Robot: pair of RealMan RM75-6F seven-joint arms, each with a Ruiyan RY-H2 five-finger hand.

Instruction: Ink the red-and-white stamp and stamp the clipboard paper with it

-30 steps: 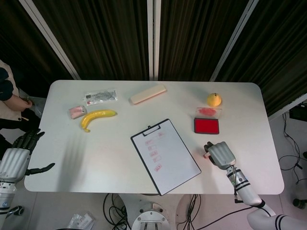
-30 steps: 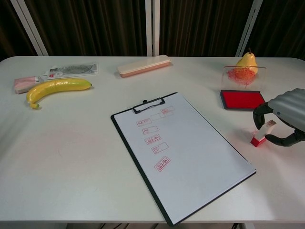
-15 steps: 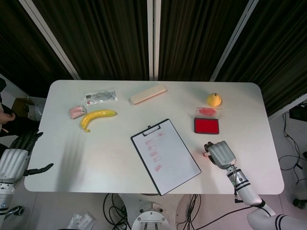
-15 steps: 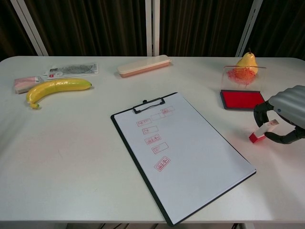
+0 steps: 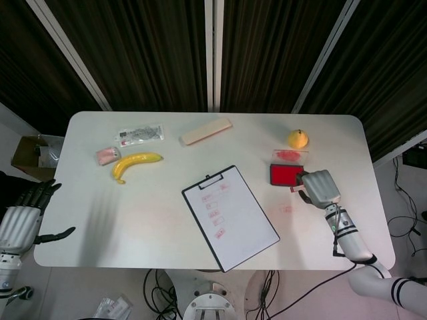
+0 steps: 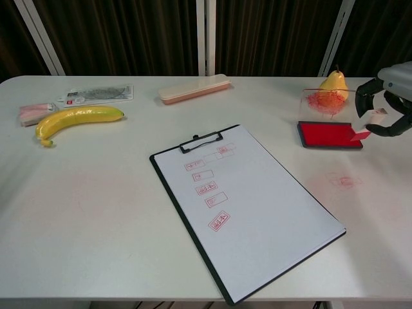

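Chest view shows the right hand (image 6: 388, 99) pinching the red-and-white stamp (image 6: 364, 127) tilted at the right edge of the red ink pad (image 6: 327, 134), left hand (image 5: 23, 217) idle, fingers apart; tilt risks partial inking, faint print on the clipboard paper (image 6: 254, 204).

Head view looks straight down; chest view low, both sharing the table (image 5: 167, 213).

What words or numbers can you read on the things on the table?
None can be read.
Clipboard paper: red stamp marks in boxes, too small and blurred.
Flat packet beside the banana: print and a red mark, too small.
Stamp in the right hand: no legible text.
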